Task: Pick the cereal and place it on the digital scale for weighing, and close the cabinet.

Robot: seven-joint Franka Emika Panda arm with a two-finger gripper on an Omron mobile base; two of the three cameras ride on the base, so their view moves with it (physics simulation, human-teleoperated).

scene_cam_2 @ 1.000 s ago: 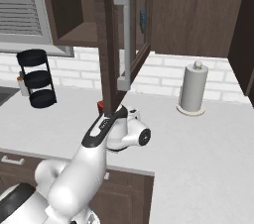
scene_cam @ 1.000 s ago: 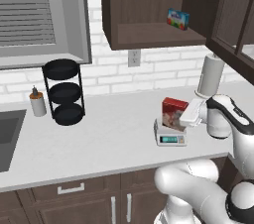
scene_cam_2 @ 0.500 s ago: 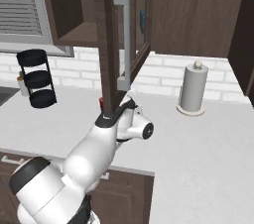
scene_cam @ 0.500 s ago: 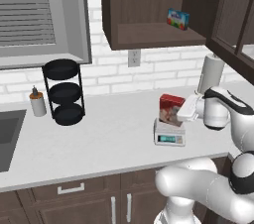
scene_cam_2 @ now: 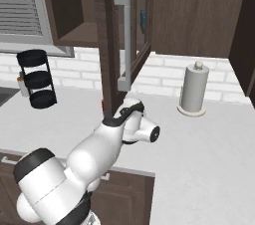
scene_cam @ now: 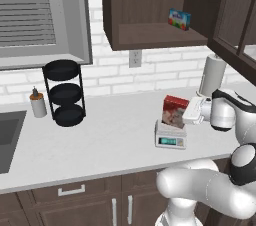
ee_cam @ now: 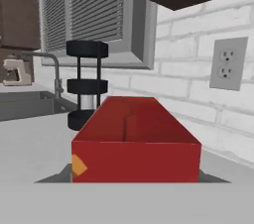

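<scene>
Left base view first: the cereal (scene_cam: pixel 174 111) is standing upright on the digital scale (scene_cam: pixel 171 138), right of centre in the frame, on the white counter (scene_cam: pixel 110 145). My gripper (scene_cam: pixel 190 111) sits just beside the box on its right side, and from here I honestly can't see whether the fingers are touching it; the jaws are wide apart, one finger on each side of the box. Upper part of the frame is the cabinet (scene_cam: pixel 150 10), open, with a small blue-and-green box (scene_cam: pixel 179 18) on its shelf. Its glass door (scene_cam: pixel 237 30) swings out at the upper right. A black three-tier rack (scene_cam: pixel 64 92) stands at left, a paper towel roll (scene_cam: pixel 212 75) behind the arm.

Right base view: the cabinet door (scene_cam_2: pixel 124 45) with its long metal handle (scene_cam_2: pixel 125 37) hangs open at top centre, the arm bent below it. The paper towel roll (scene_cam_2: pixel 193 89) is right of centre, the rack (scene_cam_2: pixel 37 78) at far left.

Hand view: the red box (ee_cam: pixel 135 141) fills the lower middle, very close, seen along its top. The rack (ee_cam: pixel 87 86) is behind it at left, a wall outlet (ee_cam: pixel 227 64) at upper right.
</scene>
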